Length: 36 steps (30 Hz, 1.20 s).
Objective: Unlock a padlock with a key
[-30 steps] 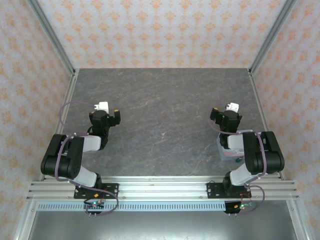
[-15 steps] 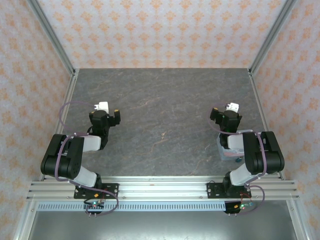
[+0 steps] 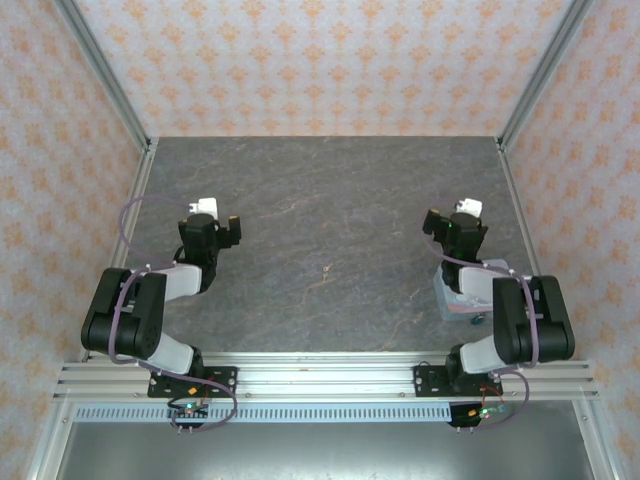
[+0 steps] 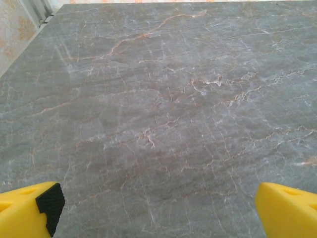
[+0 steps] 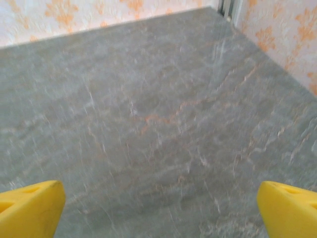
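Note:
My left gripper hovers over the left side of the grey marble table. Its yellow fingers stand wide apart, so it is open with only bare stone between them. My right gripper hovers over the right side, open too, with its yellow fingertips spread over bare table. A small dark teal bit, which seems to be the padlock, shows at the near edge of a pale tin; the right arm covers most of it. The key is hidden or out of view.
The pale tin lies under the right forearm near the table's front right. Metal frame posts and orange-patterned walls close the table on three sides. A rail runs along the near edge.
The left wrist has barely moved; the right has risen slightly. The right forearm has shifted only slightly, still covering part of the tin. Both grippers stay open.

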{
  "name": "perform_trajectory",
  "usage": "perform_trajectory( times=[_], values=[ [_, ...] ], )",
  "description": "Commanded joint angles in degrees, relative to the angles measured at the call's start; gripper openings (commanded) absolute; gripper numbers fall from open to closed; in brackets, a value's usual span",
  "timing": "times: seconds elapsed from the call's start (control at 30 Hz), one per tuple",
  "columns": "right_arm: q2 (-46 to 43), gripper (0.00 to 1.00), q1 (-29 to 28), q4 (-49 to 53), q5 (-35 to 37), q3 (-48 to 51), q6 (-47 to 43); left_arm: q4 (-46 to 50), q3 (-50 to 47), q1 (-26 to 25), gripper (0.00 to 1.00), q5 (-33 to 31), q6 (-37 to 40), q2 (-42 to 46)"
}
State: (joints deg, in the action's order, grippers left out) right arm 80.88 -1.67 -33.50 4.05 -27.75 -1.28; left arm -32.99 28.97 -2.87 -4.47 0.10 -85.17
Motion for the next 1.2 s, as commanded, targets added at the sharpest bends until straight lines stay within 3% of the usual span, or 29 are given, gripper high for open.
perform_trajectory(
  times=[0.0,0.13,0.3,0.47,0.6,0.93,1.17],
  values=[
    [-6.0,0.99,0.3,10.7,1.5,-3.5,4.1,10.2,5.1,0.5,1.00,-0.4,0.4,3.9],
    [-12.7,0.99,0.4,23.5,3.9,-6.8,18.8,20.4,10.5,0.1,1.00,-0.3,-3.0,6.4],
    [-20.5,0.99,0.4,38.0,-2.0,-10.4,29.3,32.9,18.8,-3.8,1.00,-1.5,-7.7,6.4],
    [-22.7,0.99,0.4,60.7,-4.8,-18.5,33.7,40.9,25.7,-10.6,1.00,-4.0,-10.5,4.9],
    [-24.6,0.99,0.4,76.3,-3.1,-22.0,36.2,44.3,29.0,-13.9,1.00,-3.1,-15.2,4.0],
    [-35.0,0.99,0.4,90.4,1.2,-16.8,44.5,45.3,31.7,-17.2,1.00,-0.9,-20.9,3.6],
    [-34.2,0.99,0.8,92.6,9.0,-17.7,44.2,46.1,32.8,-17.9,1.00,0.4,-21.0,3.8]
  ],
)
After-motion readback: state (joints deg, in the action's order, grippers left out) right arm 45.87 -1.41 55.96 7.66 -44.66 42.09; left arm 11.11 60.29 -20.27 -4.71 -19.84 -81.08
